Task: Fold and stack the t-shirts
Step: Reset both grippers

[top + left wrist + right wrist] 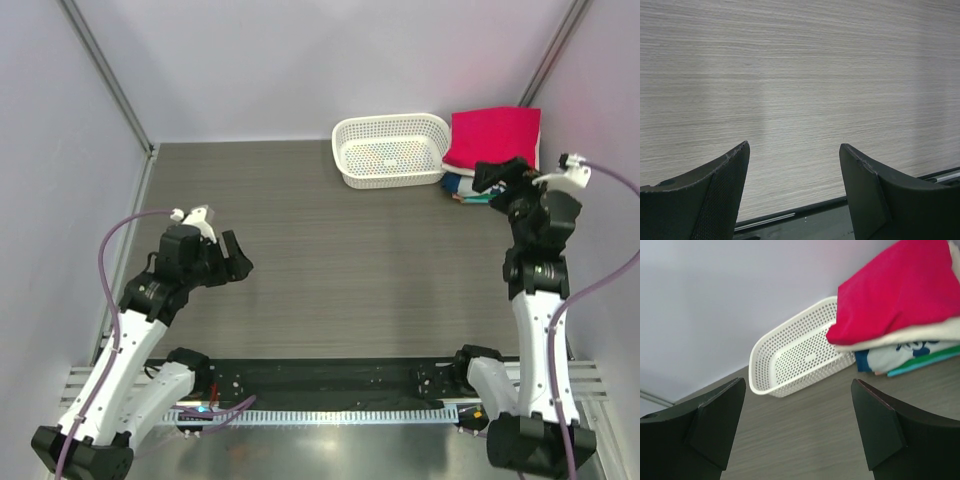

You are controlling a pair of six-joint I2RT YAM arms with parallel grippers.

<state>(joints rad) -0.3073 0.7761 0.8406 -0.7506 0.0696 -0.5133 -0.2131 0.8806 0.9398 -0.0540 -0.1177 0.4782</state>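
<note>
right gripper agape | red t-shirt flat; long axis left-right

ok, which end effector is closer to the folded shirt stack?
Right. The right end effector is open just in front of the shirt stack in the far right corner. The left end effector is open over the left side of the table, well away.

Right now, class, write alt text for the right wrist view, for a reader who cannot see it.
A red t-shirt tops a folded stack of shirts beside a white perforated basket, framed by the open right pincer.
</note>
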